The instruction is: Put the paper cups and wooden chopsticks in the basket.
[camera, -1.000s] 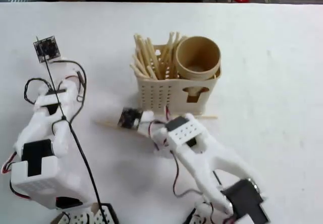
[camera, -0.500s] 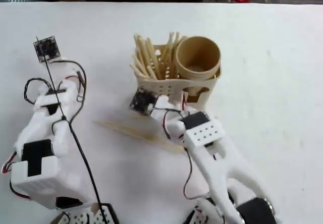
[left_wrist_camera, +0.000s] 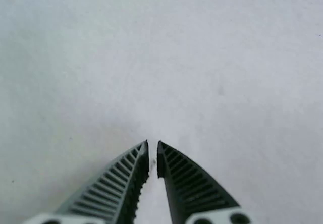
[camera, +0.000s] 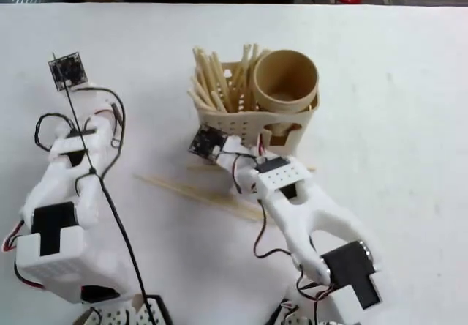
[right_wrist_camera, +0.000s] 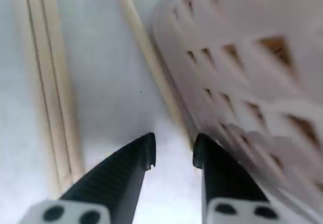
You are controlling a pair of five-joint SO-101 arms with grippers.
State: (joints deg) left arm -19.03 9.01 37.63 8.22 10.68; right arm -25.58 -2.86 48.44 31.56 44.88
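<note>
A cream perforated basket [camera: 241, 131] stands mid-table with a brown paper cup [camera: 285, 83] and a bundle of wooden chopsticks [camera: 216, 80] inside. Three loose chopsticks [camera: 197, 193] lie on the table in front of it, and a single chopstick [camera: 308, 169] runs along the basket's foot. My right gripper [right_wrist_camera: 173, 151] is open just above the table, with nothing between its fingers. It hangs between the three [right_wrist_camera: 50, 98] and the single chopstick [right_wrist_camera: 151, 57], close to the basket wall [right_wrist_camera: 242, 82]. My left gripper [left_wrist_camera: 152, 151] is shut over bare table.
The left arm [camera: 73, 157] rests at the table's left side with its black cables looping beside it. The right arm [camera: 292, 200] stretches from the near edge up to the basket. White tabletop spreads to the right of the basket and behind it.
My right gripper has swung from the left part of the three loose chopsticks up to the basket's front, uncovering them. The basket has tilted slightly. The left arm has kept still.
</note>
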